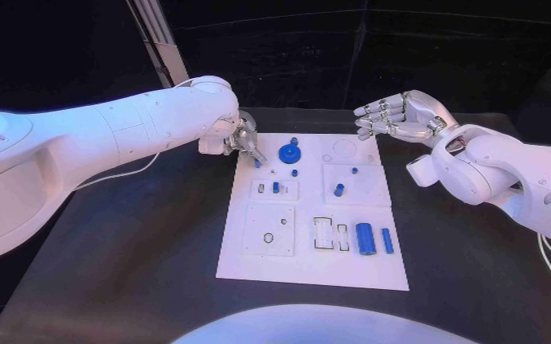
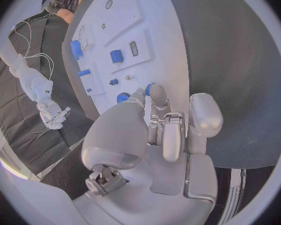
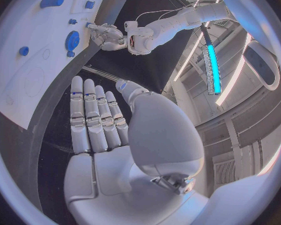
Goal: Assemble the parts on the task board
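Observation:
The white task board (image 1: 310, 268) lies in the middle of the table. My left hand (image 1: 236, 135) hangs over the board's far left corner and is closing over a small blue part (image 1: 256, 162), not yet holding it. A round blue part (image 1: 288, 153) stands just right of that. Small blue pegs (image 1: 294, 173) and a blue block (image 1: 339, 190) sit mid-board, and a blue cylinder (image 1: 365, 238) lies near the front right. My right hand (image 1: 396, 117) is raised beyond the far right corner, fingers apart, holding nothing.
A slanted metal post (image 1: 147, 17) rises behind the table's far left. A thin white cable (image 1: 127, 173) trails under my left arm. Bare black table (image 1: 138, 264) surrounds the board on the left, right and front.

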{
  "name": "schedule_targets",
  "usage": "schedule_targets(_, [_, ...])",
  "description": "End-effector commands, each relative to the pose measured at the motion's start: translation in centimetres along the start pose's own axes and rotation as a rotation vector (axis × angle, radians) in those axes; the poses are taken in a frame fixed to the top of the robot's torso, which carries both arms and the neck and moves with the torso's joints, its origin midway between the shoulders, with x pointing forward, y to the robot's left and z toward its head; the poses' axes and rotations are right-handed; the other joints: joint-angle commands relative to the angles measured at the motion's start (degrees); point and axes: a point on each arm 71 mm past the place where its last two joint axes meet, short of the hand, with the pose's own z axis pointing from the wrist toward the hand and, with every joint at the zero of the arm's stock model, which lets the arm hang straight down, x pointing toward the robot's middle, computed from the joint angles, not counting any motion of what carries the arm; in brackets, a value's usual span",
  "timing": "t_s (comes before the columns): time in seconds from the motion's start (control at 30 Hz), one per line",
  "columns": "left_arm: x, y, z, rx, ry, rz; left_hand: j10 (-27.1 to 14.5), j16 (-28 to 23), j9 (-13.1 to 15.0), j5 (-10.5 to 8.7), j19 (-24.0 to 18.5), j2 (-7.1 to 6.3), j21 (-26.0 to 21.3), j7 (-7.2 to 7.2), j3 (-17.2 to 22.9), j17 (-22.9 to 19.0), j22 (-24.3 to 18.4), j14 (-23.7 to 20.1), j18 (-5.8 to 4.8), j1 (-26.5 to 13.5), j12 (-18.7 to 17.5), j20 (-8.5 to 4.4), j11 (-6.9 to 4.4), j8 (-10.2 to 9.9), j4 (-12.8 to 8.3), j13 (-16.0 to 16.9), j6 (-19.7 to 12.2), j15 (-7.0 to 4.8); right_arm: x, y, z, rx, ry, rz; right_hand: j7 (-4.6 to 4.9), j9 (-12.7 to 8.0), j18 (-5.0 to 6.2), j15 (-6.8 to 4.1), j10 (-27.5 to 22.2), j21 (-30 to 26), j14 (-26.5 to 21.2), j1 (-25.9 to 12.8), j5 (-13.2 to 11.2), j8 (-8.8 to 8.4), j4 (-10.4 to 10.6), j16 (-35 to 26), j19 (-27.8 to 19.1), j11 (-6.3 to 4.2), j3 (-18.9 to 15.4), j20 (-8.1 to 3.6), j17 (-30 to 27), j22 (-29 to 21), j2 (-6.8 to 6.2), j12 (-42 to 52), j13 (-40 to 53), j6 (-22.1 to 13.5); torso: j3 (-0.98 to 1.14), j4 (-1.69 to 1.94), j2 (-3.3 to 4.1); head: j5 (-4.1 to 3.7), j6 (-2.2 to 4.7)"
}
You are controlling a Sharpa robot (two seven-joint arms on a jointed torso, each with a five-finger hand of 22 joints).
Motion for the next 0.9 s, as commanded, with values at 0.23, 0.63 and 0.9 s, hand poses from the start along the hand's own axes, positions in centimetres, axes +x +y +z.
schedule_targets(0.23, [0.2,-0.3,0.0,0.034,0.024,-0.044,-0.5,0.1,-0.2,0.73,0.1,0.19,-0.2,-0.04,8.9,13.3,0.1,5.6,0.59,5.4,-0.9,-0.09,-0.33,-1.0,-4.6,-0.9,-1.0,-0.11,0.1,0.2,0.1,-0.008,0.010,0.002,0.10,-0.1,0.49,0.10,-0.4,-0.3,-0.5,-0.4,0.3,-0.17,-0.3,-0.2,-0.1,-0.17,-0.1,0.32,-0.1,0.0,0.36,-0.2,0.0,-0.5,-0.03,0.00,-0.01,0.14,-0.12])
schedule_targets(0.63, [0.6,0.7,-1.0,0.087,-0.033,-0.138,1.1,0.2,2.0,3.55,0.3,-7.14,0.0,0.23,30.3,13.5,0.8,5.6,0.48,-2.7,-1.0,0.33,-0.02,1.6,-8.8,-1.5,-1.1,0.15,0.0,0.1,0.1,-0.007,0.010,0.002,0.10,-0.1,0.49,0.10,-0.4,-0.3,-0.5,-0.4,0.3,-0.17,-0.3,-0.2,-0.1,-0.17,-0.1,0.32,-0.1,0.0,0.36,-0.2,0.0,-0.5,0.00,0.12,-0.09,0.10,-0.32])
schedule_targets(0.9, [2.1,0.8,-2.7,0.162,-0.100,-0.197,1.8,0.3,3.3,6.57,0.4,-8.96,0.1,0.01,34.7,13.6,1.1,5.6,0.48,-5.5,-0.7,0.15,-0.36,3.4,-10.7,-1.4,-1.2,0.07,-0.1,0.0,0.2,-0.005,0.008,0.001,0.10,-0.1,0.49,0.10,-0.4,-0.3,-0.5,-0.4,0.3,-0.17,-0.3,-0.2,-0.1,-0.17,-0.1,0.32,-0.1,0.0,0.36,-0.2,0.0,-0.5,0.03,0.08,-0.09,0.39,-0.31])
